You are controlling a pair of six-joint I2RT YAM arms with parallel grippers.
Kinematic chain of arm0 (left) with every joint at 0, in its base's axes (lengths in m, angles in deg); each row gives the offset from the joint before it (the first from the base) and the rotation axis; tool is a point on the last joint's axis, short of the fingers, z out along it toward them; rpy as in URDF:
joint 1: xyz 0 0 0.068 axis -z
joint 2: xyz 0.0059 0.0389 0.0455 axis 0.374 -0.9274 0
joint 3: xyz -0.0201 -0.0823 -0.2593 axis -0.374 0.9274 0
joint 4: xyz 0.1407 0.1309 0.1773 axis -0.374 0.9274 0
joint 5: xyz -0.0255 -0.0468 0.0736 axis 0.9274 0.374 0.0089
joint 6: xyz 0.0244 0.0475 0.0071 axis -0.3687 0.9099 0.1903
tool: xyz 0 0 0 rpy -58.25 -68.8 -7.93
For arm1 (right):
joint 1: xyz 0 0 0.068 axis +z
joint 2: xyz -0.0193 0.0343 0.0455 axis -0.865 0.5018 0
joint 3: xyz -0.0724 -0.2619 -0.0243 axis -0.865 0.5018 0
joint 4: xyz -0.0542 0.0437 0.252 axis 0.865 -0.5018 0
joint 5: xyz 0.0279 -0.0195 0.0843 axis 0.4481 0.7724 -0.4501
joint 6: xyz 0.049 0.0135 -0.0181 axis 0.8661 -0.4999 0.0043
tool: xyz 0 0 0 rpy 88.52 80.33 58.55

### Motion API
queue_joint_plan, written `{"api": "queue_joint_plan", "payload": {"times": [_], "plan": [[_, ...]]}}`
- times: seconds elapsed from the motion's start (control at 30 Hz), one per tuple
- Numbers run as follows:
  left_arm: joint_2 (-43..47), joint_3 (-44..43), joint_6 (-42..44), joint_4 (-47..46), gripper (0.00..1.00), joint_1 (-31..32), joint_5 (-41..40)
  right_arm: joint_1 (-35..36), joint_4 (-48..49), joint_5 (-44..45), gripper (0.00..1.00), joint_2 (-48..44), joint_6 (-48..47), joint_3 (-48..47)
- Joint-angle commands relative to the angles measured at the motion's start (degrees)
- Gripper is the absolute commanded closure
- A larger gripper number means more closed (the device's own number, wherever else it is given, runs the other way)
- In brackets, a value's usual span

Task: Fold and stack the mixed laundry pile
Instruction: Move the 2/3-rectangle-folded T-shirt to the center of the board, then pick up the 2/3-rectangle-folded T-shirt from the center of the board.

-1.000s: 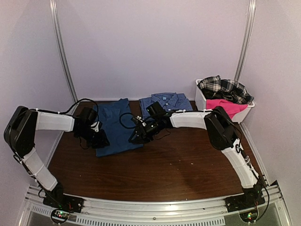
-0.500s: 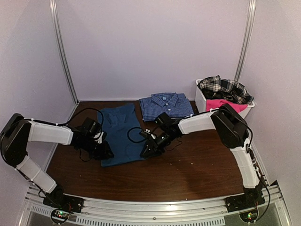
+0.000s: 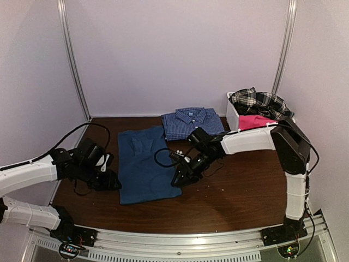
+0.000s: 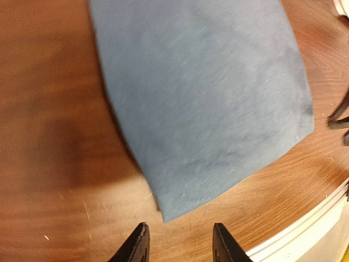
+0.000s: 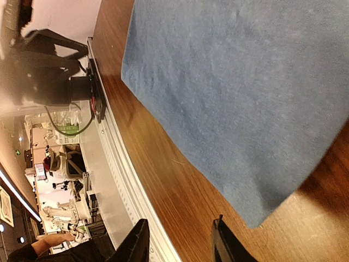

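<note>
A dark blue T-shirt lies flat on the brown table, folded into a long panel. My left gripper sits at its near left corner, open, and the cloth corner lies just ahead of the empty fingers. My right gripper is at the near right corner, also open, with the T-shirt ahead of it and only bare wood between its fingers. A folded blue checked shirt lies behind. The rest of the mixed laundry pile, a plaid shirt and a pink piece, fills the bin.
The white bin stands at the back right corner against the wall. The metal rail runs along the table's near edge, close to both grippers. Cables hang from both wrists.
Both grippers have moved toward the near edge and the dark blue T-shirt has slid that way with them. Its near corners now lie just beyond the open fingers.
</note>
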Motion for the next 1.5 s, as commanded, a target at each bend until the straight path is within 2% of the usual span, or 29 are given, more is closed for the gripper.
{"api": "queue_joint_plan", "payload": {"times": [0.0,0.2,0.47,0.7,0.87,1.07,1.23,1.3,1.37,1.47], "plan": [[5.56,8.12,-10.10,-2.12,0.61,0.22,3.75,-1.79,-3.71,5.69,0.60,-3.79,-0.43,3.70],[4.43,12.23,-12.15,-5.41,0.62,1.17,5.34,-1.86,-2.69,6.69,0.57,-3.27,0.23,7.73],[2.04,18.27,-15.64,-15.99,0.62,2.92,5.85,-1.79,-0.64,6.03,0.54,-0.09,-0.07,7.73],[-1.63,19.16,-15.37,-21.38,0.67,3.00,6.79,-0.67,-0.15,4.88,0.60,2.67,-0.79,6.89],[-2.81,19.18,-15.23,-21.35,0.80,3.00,7.02,-0.47,-0.79,4.63,0.73,3.82,-1.18,5.44],[1.07,19.31,-15.31,-18.29,0.99,3.14,7.85,-0.21,-1.50,4.52,1.00,3.14,-1.87,5.22],[4.01,19.75,-15.44,-15.83,1.00,3.61,7.71,0.16,-1.65,5.36,0.98,1.51,-1.92,5.95],[4.19,19.99,-15.79,-15.70,1.00,3.56,7.29,0.16,-1.39,6.17,0.80,0.57,-1.91,6.05],[3.71,19.92,-15.75,-15.97,1.00,3.61,7.24,0.08,-1.44,7.57,0.69,-0.23,-1.90,5.99],[2.79,19.87,-15.61,-16.70,1.00,3.75,7.35,0.07,-1.81,7.74,0.64,0.64,-1.87,4.77]]}}
